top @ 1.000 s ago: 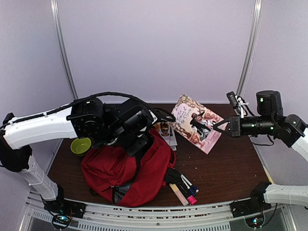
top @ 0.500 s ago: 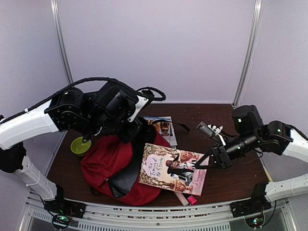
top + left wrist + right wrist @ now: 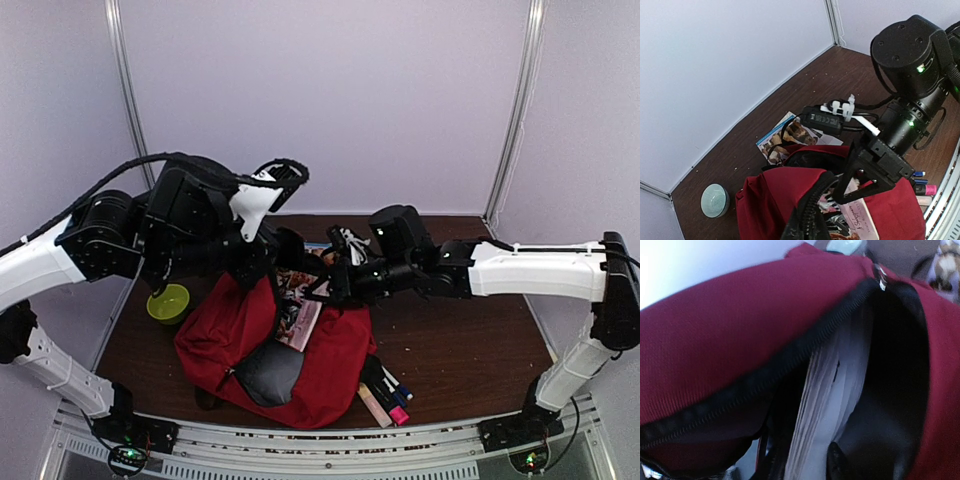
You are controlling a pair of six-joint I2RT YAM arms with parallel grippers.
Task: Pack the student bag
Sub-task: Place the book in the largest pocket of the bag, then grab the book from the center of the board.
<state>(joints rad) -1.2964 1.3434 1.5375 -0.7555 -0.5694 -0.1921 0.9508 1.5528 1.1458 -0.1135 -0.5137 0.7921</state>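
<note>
The student bag [image 3: 250, 350] is a red backpack lying at the table's middle front. My left gripper [image 3: 262, 264] is shut on its black zipper edge [image 3: 816, 212] and holds the opening lifted. My right gripper [image 3: 320, 292] is opening around a pink illustrated book [image 3: 300, 312] that stands edge-down in the opening, partly inside. In the left wrist view the right gripper [image 3: 862, 172] is letting go of the book [image 3: 860, 217] at the bag [image 3: 770, 200]. The right wrist view shows the book's white page edges [image 3: 835, 385] between dark fingertips [image 3: 837, 460], under the bag's red flap [image 3: 740, 325].
A green bowl [image 3: 168, 302] sits left of the bag. A second magazine [image 3: 338, 262] lies flat behind the bag, also in the left wrist view [image 3: 787, 132]. Several markers [image 3: 388, 392] lie at the bag's front right, close to the table's edge.
My right arm has swung left from the back right with the book and lowered it into the bag's opening. My left gripper has pulled the bag's edge up.
</note>
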